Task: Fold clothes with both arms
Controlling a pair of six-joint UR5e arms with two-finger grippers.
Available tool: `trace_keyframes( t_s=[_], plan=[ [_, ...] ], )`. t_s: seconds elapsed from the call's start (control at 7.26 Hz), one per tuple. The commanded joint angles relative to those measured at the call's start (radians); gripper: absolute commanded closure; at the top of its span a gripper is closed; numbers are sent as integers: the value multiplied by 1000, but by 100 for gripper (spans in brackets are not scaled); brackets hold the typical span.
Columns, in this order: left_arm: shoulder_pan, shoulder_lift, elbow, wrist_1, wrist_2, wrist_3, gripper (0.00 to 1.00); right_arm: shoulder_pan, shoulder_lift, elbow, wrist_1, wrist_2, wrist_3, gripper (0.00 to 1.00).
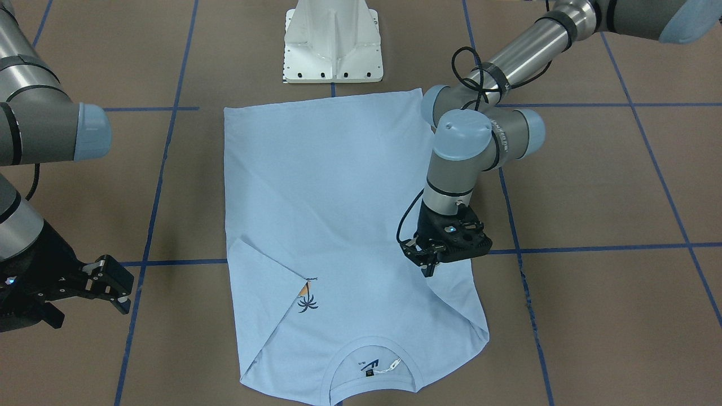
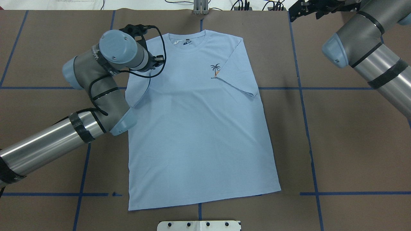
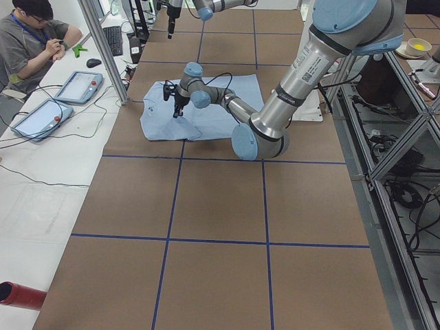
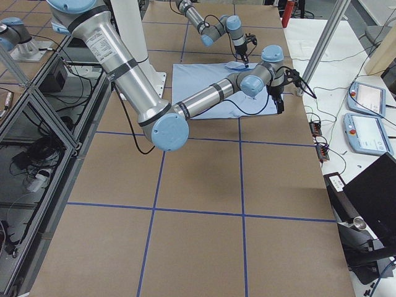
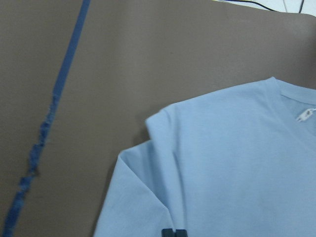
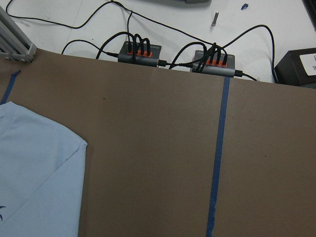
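The light blue T-shirt [image 1: 327, 197] lies flat and face up on the table [image 1: 592, 186], just out from the white pedestal [image 1: 333, 42], its hem nearest the pedestal and its collar [image 1: 372, 343] at the end farthest from it. Both sleeves are already turned in over the body. The one on the pedestal's right side [image 1: 265, 293] covers part of the palm print [image 1: 307, 301], and the one on its left side [image 1: 457, 299] lies folded under the left gripper [image 1: 430, 265]. That gripper hangs low over the sleeve's tip with its jaws drawn together; whether any cloth is pinched between them I cannot tell. The right gripper [image 1: 115, 285] is off the shirt, well out to the pedestal's right, with its jaws spread and nothing in them. So the sleeve stage looks done or nearly so. The body is still at full length and width, which leaves the main folds to be made.
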Motion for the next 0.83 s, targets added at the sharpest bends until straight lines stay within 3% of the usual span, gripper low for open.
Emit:
trace_keyframes(
  t_s=[0.0,0.14,0.28,0.55,0.69],
  plan=[
    [9,-35,69,5,19,-14,100,-6,0,0,0,0,1,0],
    [9,-32,67,5,19,3,64,-15,0,0,2,-2,11,0],
    [7,-28,49,7,16,123,1,-29,0,2,3,-2,16,0],
    [7,56,-128,13,0,179,0,-93,-72,87,93,-11,179,0],
    [9,125,-235,8,-39,179,0,-156,-173,197,132,-67,291,0]
  ],
)
